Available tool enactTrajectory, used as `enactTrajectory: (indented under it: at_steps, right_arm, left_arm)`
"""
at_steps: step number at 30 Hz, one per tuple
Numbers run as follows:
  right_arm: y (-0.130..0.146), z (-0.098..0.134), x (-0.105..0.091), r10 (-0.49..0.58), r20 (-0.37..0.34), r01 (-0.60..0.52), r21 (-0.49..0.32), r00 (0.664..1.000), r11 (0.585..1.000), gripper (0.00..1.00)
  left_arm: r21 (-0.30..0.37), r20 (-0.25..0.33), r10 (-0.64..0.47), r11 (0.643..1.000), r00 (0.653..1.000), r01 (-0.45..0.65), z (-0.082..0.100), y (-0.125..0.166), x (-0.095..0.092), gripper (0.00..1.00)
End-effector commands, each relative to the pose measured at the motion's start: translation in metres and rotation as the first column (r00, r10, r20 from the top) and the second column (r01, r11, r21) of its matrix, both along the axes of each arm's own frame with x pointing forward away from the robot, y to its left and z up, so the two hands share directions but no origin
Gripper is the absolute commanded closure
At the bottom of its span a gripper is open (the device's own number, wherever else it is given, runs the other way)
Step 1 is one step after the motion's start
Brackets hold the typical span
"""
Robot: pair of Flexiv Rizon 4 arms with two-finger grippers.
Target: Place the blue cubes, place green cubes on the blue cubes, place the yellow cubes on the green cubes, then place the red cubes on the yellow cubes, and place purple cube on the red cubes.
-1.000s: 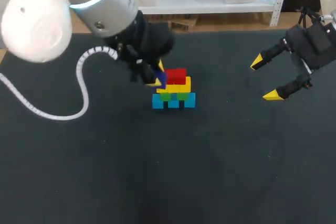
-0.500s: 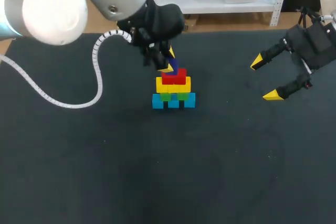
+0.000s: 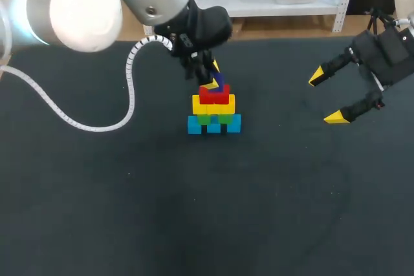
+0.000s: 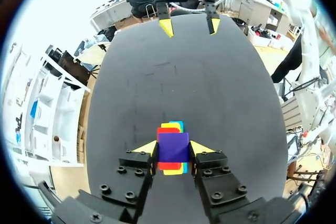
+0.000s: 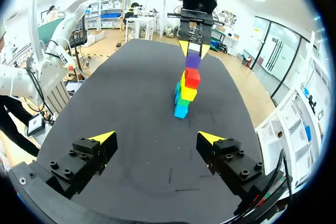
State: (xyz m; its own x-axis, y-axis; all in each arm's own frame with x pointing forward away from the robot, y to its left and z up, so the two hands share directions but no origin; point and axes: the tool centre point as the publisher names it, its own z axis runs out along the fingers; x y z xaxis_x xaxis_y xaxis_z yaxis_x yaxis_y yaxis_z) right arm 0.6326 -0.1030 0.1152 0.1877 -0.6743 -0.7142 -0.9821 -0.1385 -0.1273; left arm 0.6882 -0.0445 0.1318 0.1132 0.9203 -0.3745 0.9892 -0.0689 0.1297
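On the table (image 3: 129, 224) the tower (image 3: 214, 111) stands a little toward 12 o'clock from the middle: blue cubes (image 3: 195, 125) at the bottom, then green cubes (image 3: 207, 119), yellow cubes (image 3: 217, 104) and red cubes (image 3: 217, 94). My left arm (image 3: 84, 4) comes in from 10 o'clock, and its left pincer (image 4: 175, 148) is closed on the purple cube (image 4: 174, 147), one yellow tip on each side of it. The cube hangs directly over the red cubes. I cannot tell if it touches them already.

I judge this to be the last step, and the tower is narrow at the top. I should bring the cube down slowly and straight, with its sides in line with the red layer. In my left wrist view the red and yellow edges show a bit more at 6 o'clock of the cube, so a small correction may help. I should open the fingers only when the cube rests flat, then lift straight up so no tip pushes the tower.

My right pincer (image 3: 326, 97) hangs wide open and holds nothing, well apart at 3 o'clock of the tower, so it is not in the way. The white cable (image 3: 97, 124) of my left arm hangs in the air at 9 o'clock of the tower. It could drag if I swing wide.
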Motion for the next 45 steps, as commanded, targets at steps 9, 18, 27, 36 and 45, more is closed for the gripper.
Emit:
enactTrajectory:
  at_steps: [9,18,27,36,45]
  right_arm:
    - [-0.0001,-0.0004,0.0002,0.001,0.001,-0.001,0.002,1.0,1.0,0.0]
    - [-0.0001,-0.0004,0.0002,0.001,0.001,-0.001,0.002,1.0,1.0,0.0]
    - [-0.0001,-0.0004,0.0002,0.001,0.001,-0.001,0.002,1.0,1.0,0.0]
    - [-0.0001,-0.0004,0.0002,0.001,0.001,-0.001,0.002,1.0,1.0,0.0]
    - [-0.0001,-0.0004,0.0002,0.001,0.001,-0.001,0.002,1.0,1.0,0.0]
  left_arm:
    - [0.01,-0.02,0.012,1.0,1.0,-0.012,-0.0084,0.0031,0.0106,1.0]
    - [0.014,-0.024,0.017,1.0,1.0,-0.016,-0.0093,0.0052,0.012,1.0]
    - [0.013,-0.027,0.016,1.0,1.0,-0.015,-0.0099,0.0037,0.0122,1.0]
    - [0.018,-0.028,0.015,1.0,0.999,-0.014,-0.0104,0.0034,0.0124,0.99]
    - [0.023,-0.026,0.015,1.0,1.0,-0.015,-0.0112,0.0034,0.0116,0.8]
